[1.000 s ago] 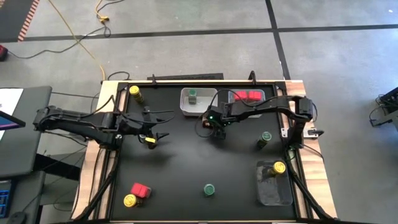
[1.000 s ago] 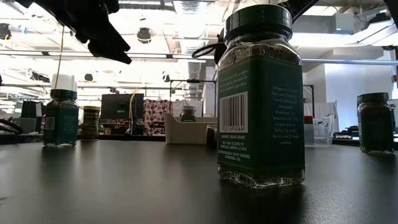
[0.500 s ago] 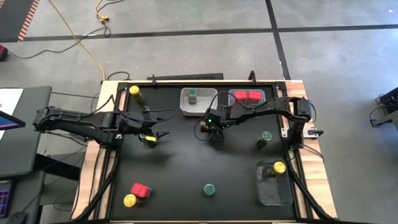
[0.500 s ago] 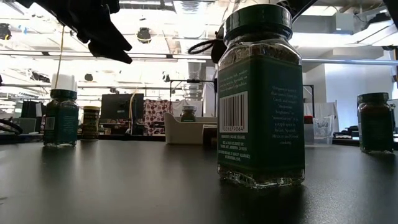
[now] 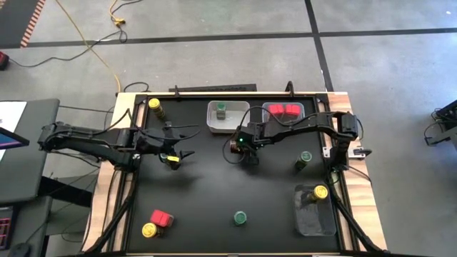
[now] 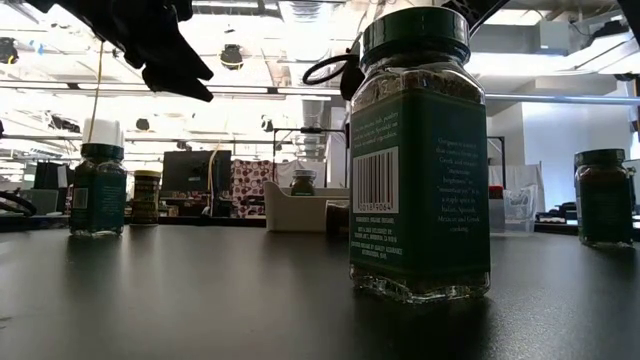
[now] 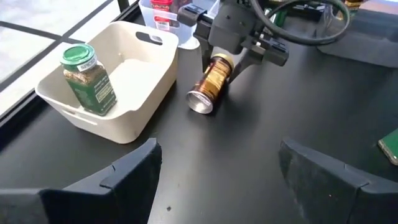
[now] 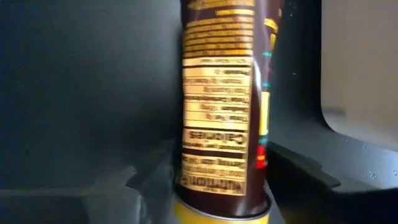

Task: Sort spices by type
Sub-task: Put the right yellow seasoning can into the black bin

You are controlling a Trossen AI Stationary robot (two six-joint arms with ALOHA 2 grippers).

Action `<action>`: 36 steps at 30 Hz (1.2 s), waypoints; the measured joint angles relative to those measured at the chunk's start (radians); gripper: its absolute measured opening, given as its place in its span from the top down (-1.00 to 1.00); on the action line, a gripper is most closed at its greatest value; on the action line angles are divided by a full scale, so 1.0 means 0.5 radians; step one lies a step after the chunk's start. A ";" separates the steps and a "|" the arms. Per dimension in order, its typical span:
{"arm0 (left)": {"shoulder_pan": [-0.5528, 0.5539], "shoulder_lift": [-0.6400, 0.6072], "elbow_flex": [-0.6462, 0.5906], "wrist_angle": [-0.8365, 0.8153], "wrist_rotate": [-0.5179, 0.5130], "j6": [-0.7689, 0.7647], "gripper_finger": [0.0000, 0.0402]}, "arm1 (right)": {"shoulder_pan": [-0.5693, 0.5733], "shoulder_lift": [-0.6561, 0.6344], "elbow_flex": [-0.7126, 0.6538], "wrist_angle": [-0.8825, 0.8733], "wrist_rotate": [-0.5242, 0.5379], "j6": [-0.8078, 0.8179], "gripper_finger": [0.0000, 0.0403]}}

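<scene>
Overhead, table-level, two wrist cameras

The brown cylindrical yellow-printed spice jar (image 8: 224, 118) carries a label where "Calories" reads, seen inverted; the green-lidded clear glass spice jar (image 6: 420, 160) bears a barcode, its digits illegible.

Right gripper (image 7: 233, 53) covers the lid end of a fallen brown jar (image 7: 211, 84), cut off at the right wrist view's edges; its blurred label is partly readable. At two o'clock overhead, the red boxes' (image 5: 284, 110) count is two.
</scene>
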 joint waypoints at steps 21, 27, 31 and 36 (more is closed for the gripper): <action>-0.001 0.000 0.001 -0.009 0.004 0.000 -0.54 | 0.033 -0.002 0.027 -0.059 -0.010 -0.007 -0.03; -0.001 0.000 0.001 -0.002 0.004 -0.003 -0.54 | 0.089 -0.002 0.226 -0.363 -0.016 -0.104 0.02; 0.001 0.001 0.001 0.010 0.004 -0.047 -0.54 | 0.118 -0.002 0.381 -0.571 -0.015 -0.143 -0.01; 0.001 0.019 0.002 0.045 0.004 -0.053 -0.54 | 0.166 -0.002 0.547 -0.901 -0.014 -0.146 0.00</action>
